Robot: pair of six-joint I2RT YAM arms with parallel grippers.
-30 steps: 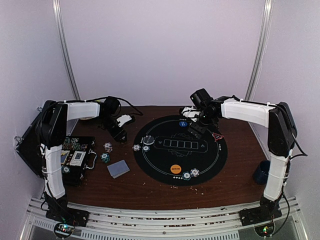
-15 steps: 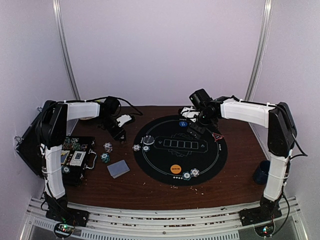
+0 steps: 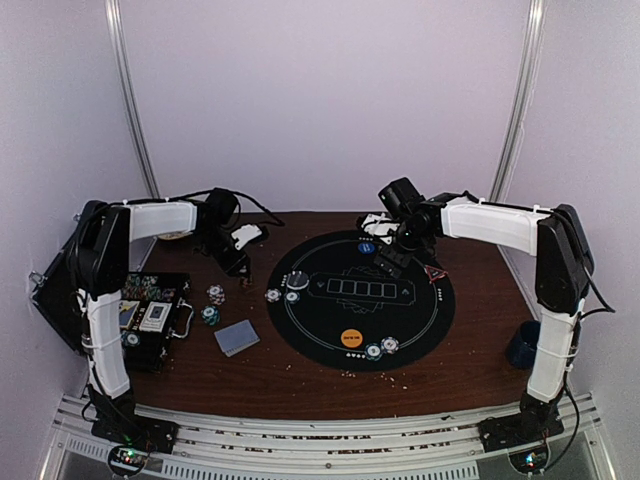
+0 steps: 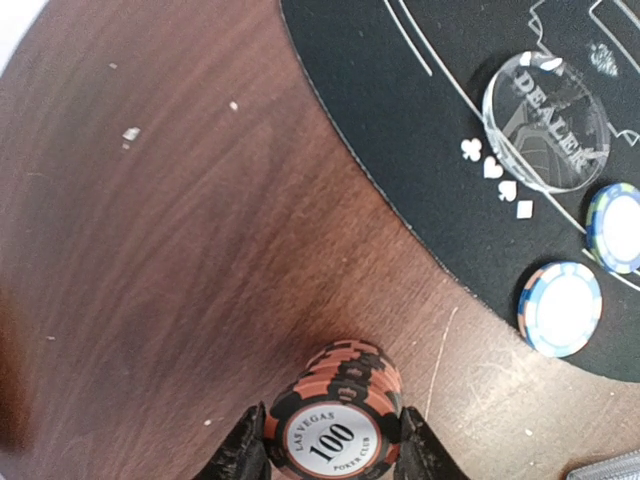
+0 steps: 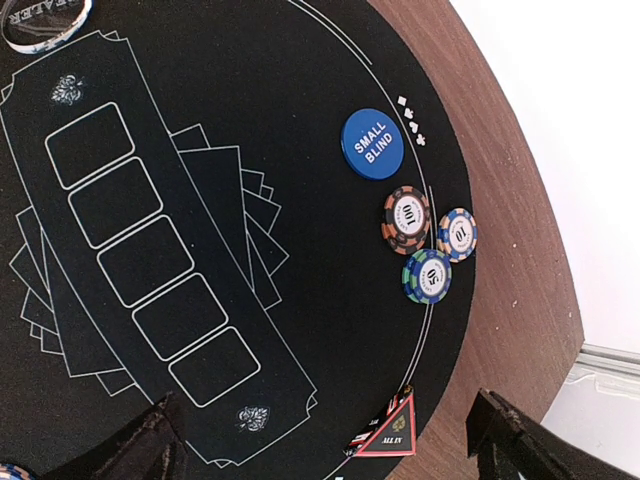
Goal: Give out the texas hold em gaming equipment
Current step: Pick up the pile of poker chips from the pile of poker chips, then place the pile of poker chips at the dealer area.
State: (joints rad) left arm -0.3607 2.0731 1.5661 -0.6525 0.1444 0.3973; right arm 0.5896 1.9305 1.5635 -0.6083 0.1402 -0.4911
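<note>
a: how far along is the hand-out around the round black felt mat?
b: partly done, i'd judge. a blue "small blind" disc with three striped chips lies at the mat's far rim, and an orange round disc with two chips at its near rim.
a: and the grippers?
b: the left gripper is clamped on a stack of orange-and-black "100" chips just left of the mat. the right gripper hangs spread wide and empty over the mat. loose chips and the grey-blue card deck left of the mat remain to place.
</note>
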